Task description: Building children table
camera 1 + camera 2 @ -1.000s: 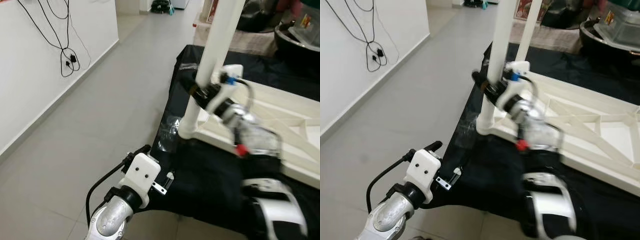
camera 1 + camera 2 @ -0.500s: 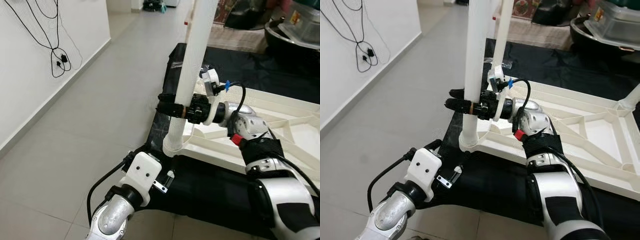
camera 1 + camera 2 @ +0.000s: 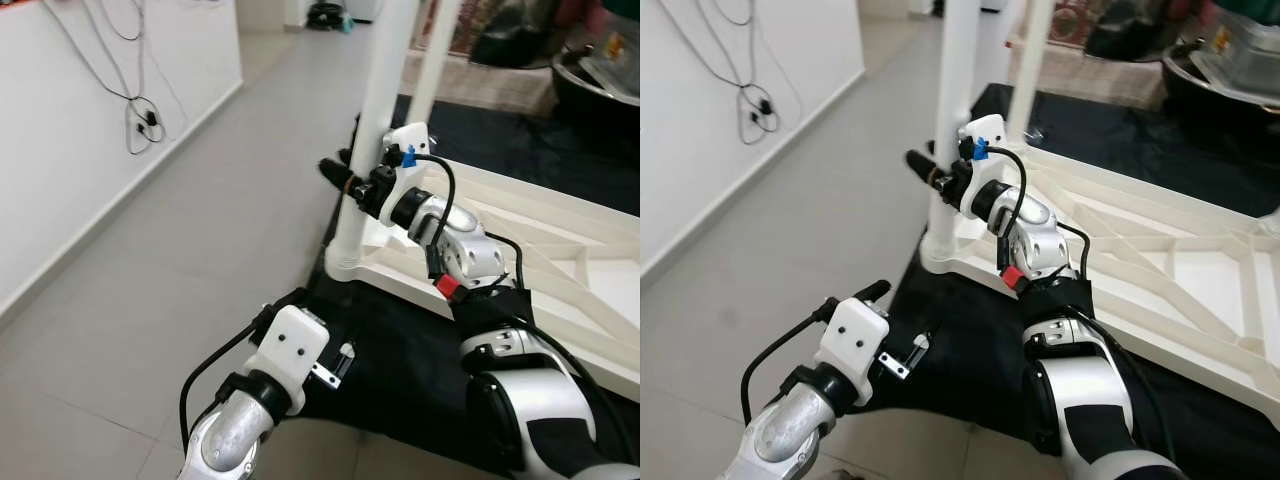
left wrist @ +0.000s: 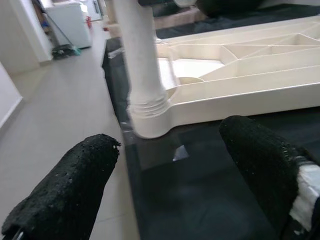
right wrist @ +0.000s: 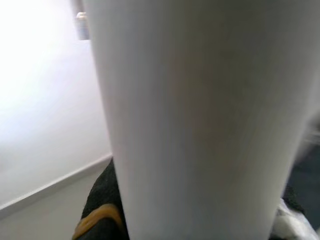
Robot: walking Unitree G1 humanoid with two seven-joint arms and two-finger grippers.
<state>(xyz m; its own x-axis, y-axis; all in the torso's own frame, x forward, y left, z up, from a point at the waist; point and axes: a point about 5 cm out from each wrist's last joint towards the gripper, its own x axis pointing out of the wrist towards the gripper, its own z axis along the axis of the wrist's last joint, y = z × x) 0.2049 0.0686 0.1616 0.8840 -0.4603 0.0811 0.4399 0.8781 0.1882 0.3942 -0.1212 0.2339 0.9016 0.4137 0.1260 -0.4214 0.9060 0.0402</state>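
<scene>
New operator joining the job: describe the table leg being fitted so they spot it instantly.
Find the upturned white tabletop on the black sheet. At its corner nearest the hallway stands a white leg, clasped by the right tool; the other leg stands ungripped behind.

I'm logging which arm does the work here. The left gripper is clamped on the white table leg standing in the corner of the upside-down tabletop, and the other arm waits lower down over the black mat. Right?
Not quite: the right gripper is the one clamped on the white table leg, as the left eye view shows. The left gripper waits lower down, open, over the black mat. The leg does stand in the corner of the upside-down tabletop.
</scene>
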